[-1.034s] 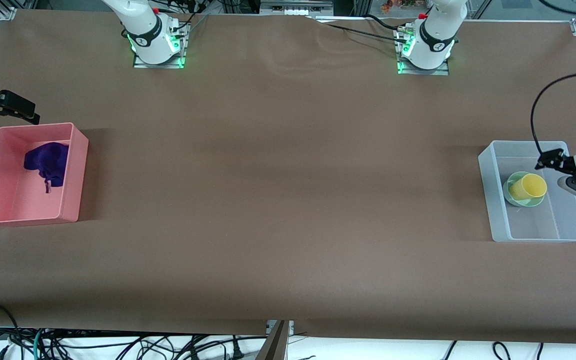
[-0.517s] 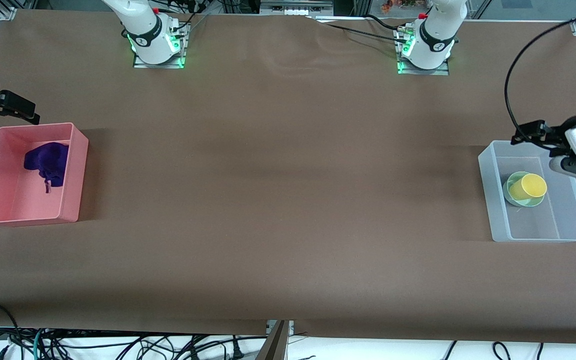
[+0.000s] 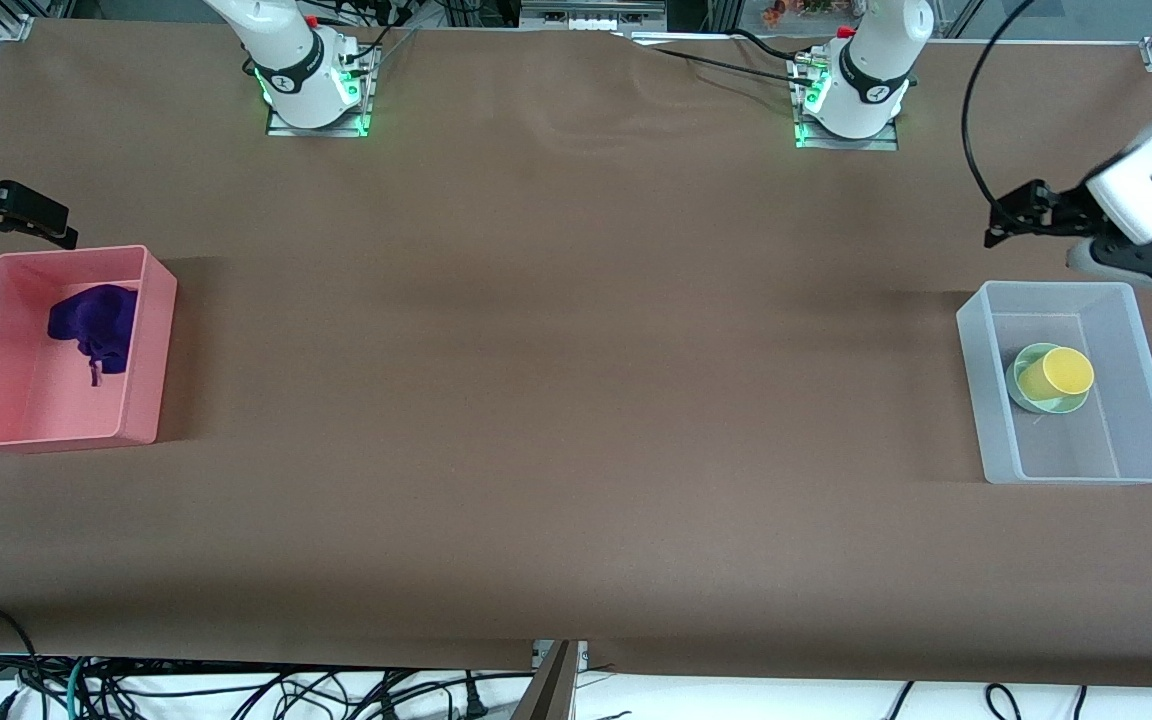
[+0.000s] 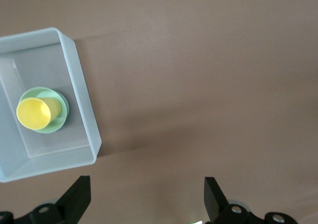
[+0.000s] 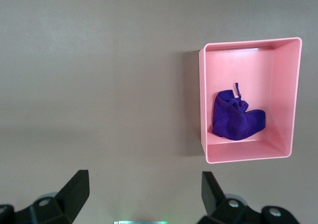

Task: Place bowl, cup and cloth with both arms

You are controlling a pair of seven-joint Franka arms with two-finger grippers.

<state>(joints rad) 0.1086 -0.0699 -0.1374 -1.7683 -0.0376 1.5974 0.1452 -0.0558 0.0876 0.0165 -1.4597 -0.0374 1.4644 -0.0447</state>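
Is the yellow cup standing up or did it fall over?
Standing up. The cup stands upright in the bowl, inside the clear bin, with its open mouth facing up in both the front and left wrist views.

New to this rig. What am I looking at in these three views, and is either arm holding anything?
Two white robot arms are bolted along one edge of a brown table. The wide picture comes from a high camera facing them; the other two come from cameras on each arm's wrist, looking down.

At the right arm's end stands a pink bin with the purple cloth in it. At the left arm's end stands a clear bin holding the green bowl, with the yellow cup standing upright in the bowl.

The left end effector is over bare table beside the clear bin; the right end effector is beside the pink bin. Both are open and hold nothing.
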